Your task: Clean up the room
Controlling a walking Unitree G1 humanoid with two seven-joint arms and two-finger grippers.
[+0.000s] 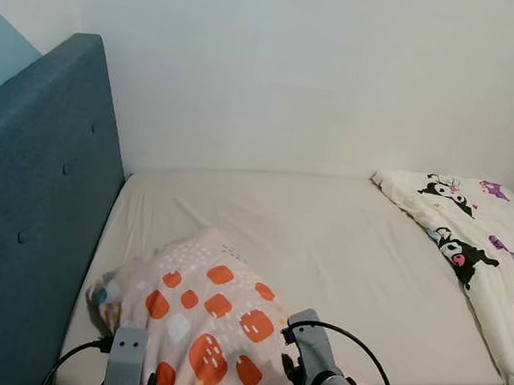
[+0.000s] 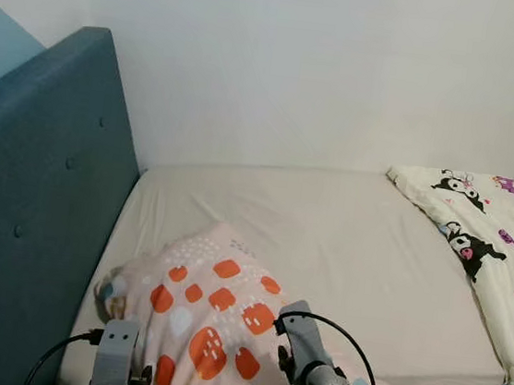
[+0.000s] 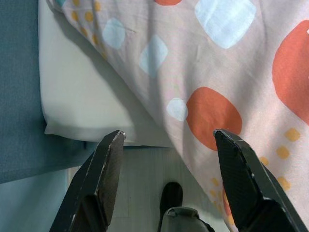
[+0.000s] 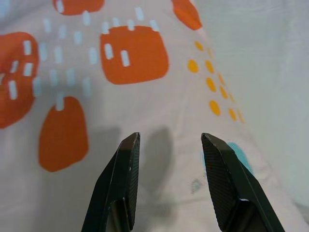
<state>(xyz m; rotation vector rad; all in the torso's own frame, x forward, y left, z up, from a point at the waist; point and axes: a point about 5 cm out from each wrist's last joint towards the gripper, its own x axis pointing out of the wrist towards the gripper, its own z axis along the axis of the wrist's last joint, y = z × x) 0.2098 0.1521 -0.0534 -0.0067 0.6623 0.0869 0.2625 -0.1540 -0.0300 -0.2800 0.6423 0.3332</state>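
Note:
A pink pillow (image 1: 210, 322) with orange and pale blue patches lies on the near left part of the bed (image 1: 325, 247), close to the blue headboard (image 1: 27, 213). Both arms reach in from the near edge. My left gripper (image 3: 166, 140) is open, hanging over the pillow's edge where it overhangs the mattress. My right gripper (image 4: 169, 140) is open just above the pillow's printed fabric (image 4: 125, 87), nothing between its fingers. A white cartoon-print blanket (image 1: 483, 246) lies bunched along the bed's right side.
A plain white wall (image 1: 327, 70) runs behind the bed. The padded headboard stands upright on the left. In the left wrist view, the pale floor (image 3: 140, 179) shows below the mattress corner (image 3: 82, 106). The beige sheet in the middle is bare.

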